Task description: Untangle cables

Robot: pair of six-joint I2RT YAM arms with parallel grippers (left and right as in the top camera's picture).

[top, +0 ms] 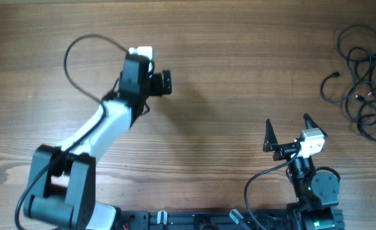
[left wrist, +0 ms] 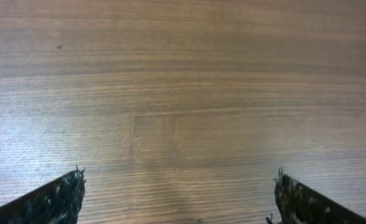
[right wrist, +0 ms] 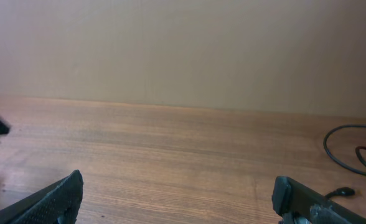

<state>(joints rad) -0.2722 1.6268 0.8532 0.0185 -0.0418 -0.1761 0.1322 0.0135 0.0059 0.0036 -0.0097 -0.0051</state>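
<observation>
The cables [top: 364,83] lie as a loose tangle of thin black loops with small plug ends at the table's far right. Part of one loop and a plug show at the right edge of the right wrist view [right wrist: 352,152]. My right gripper [top: 288,121] is open and empty, raised well above the table at the front right, well to the left of the tangle; its fingers [right wrist: 178,186] stand wide apart over bare wood. My left gripper [top: 167,83] is open and empty at the upper left-centre, far from the cables; its wrist view [left wrist: 180,186] shows only wood.
The wooden table [top: 239,64] fills the view. The left arm's own thick black wire [top: 79,51] loops over the table at the upper left. The arm bases stand along the front edge [top: 226,220]. A plain wall rises behind the table [right wrist: 183,50].
</observation>
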